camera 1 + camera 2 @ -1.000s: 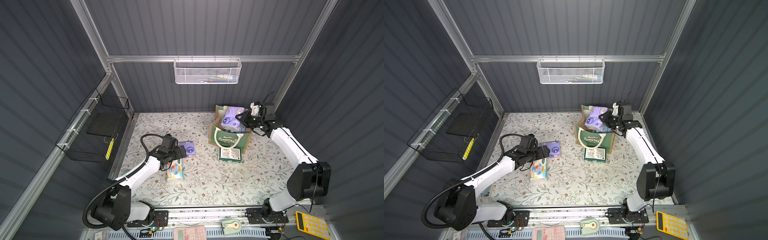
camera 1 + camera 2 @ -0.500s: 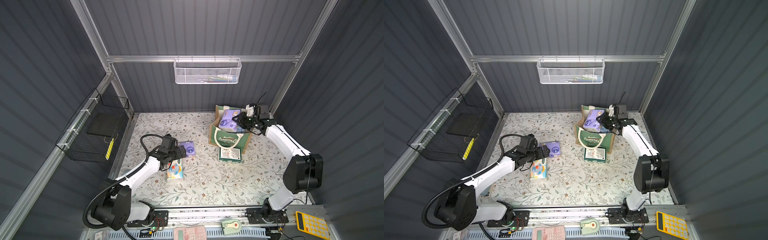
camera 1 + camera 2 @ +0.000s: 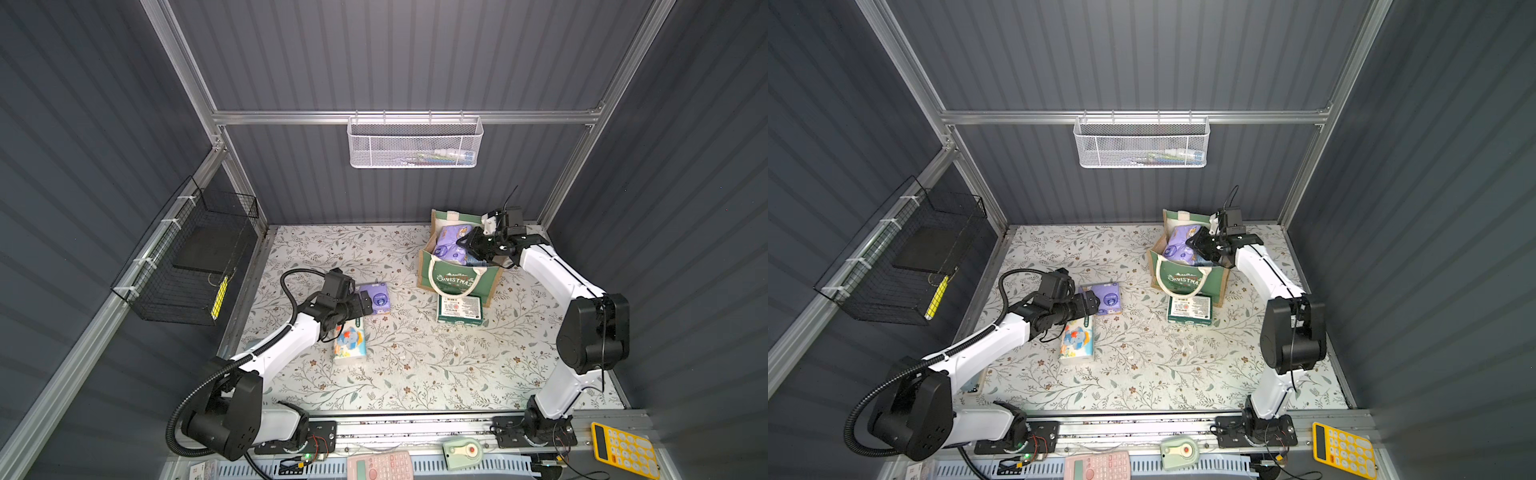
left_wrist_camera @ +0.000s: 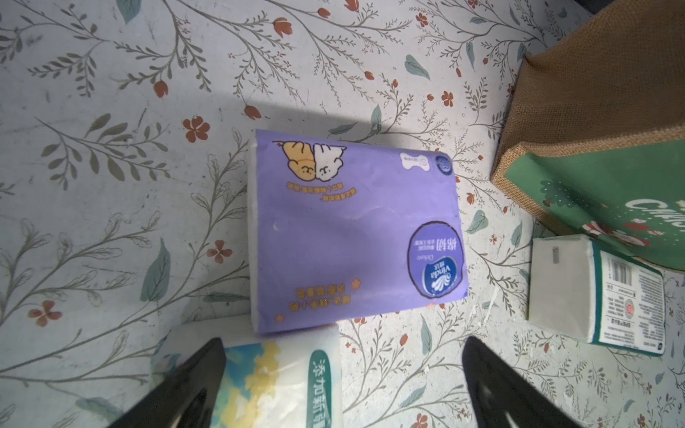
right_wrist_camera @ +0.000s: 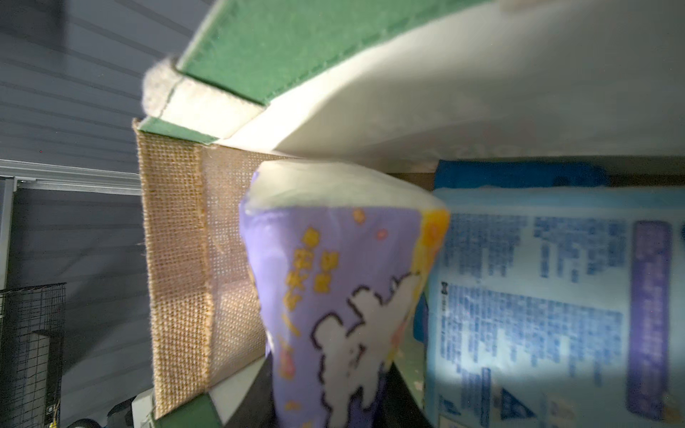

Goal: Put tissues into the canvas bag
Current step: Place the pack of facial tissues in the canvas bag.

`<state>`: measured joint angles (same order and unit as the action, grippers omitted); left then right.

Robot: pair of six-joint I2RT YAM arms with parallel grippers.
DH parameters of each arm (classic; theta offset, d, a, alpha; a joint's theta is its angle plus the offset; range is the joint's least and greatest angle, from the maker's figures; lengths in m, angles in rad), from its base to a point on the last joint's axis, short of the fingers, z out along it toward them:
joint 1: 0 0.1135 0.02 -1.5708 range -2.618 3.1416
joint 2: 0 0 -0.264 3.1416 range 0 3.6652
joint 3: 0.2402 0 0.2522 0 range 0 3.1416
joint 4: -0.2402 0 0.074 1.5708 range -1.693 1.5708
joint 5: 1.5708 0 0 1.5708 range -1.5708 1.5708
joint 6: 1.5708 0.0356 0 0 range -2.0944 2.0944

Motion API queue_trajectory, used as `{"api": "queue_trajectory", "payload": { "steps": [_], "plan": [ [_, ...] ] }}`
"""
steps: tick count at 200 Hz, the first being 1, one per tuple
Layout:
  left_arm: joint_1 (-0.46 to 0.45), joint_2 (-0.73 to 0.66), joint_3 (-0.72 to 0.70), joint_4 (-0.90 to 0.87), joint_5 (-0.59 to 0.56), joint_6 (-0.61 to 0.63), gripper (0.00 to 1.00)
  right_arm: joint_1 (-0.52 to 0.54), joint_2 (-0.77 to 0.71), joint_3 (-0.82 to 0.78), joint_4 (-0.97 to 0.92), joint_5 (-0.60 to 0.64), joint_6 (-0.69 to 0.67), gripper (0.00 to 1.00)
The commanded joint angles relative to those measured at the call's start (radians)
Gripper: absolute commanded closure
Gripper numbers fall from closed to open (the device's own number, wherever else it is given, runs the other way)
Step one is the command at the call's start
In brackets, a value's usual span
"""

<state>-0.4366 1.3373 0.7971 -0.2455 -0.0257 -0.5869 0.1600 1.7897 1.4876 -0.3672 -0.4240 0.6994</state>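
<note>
The canvas bag (image 3: 478,286) (image 3: 1214,282) stands upright at the back right of the floral table. My right gripper (image 3: 466,245) (image 3: 1199,245) (image 5: 328,400) is over the bag's mouth, shut on a purple tissue pack (image 3: 449,245) (image 5: 341,296) that is partly inside. A light blue pack (image 5: 537,296) lies in the bag beside it. My left gripper (image 3: 363,303) (image 3: 1090,305) (image 4: 343,344) is open, just short of a second purple pack (image 3: 377,296) (image 4: 352,229) lying flat. A white cartoon pack (image 3: 350,343) (image 4: 274,381) lies under its fingers. A green-and-white pack (image 3: 459,309) (image 4: 593,292) lies against the bag's front.
A white mesh basket (image 3: 415,143) hangs on the back wall and a black wire basket (image 3: 187,266) on the left wall. Along the front rail lie a pink calculator (image 3: 380,467), a green device (image 3: 461,453) and a yellow calculator (image 3: 623,451).
My right gripper has carried the purple pack leftward and lower into the bag's mouth. The left arm has hardly moved and stays open.
</note>
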Motion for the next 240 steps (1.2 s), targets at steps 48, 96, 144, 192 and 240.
{"api": "queue_trajectory", "payload": {
  "steps": [48, 96, 144, 192, 240],
  "plan": [
    [0.016, -0.034, -0.026, 0.001, 0.013, -0.008, 0.0, 0.006, 0.066, 0.034, 0.026, -0.049, 0.006, 0.68],
    [0.022, -0.054, -0.035, -0.004, 0.014, -0.007, 0.0, 0.006, 0.125, 0.048, 0.041, -0.107, 0.016, 0.69],
    [0.033, -0.091, -0.05, -0.021, 0.003, -0.009, 0.0, 0.004, 0.151, 0.053, 0.034, -0.107, 0.011, 0.67],
    [0.068, -0.118, -0.049, -0.039, 0.002, -0.005, 0.0, 0.004, 0.156, 0.028, 0.042, -0.082, 0.003, 0.62],
    [0.12, -0.139, -0.059, -0.037, 0.041, -0.024, 0.0, 0.004, 0.139, 0.013, 0.049, -0.06, -0.019, 0.55]
  ]
}}
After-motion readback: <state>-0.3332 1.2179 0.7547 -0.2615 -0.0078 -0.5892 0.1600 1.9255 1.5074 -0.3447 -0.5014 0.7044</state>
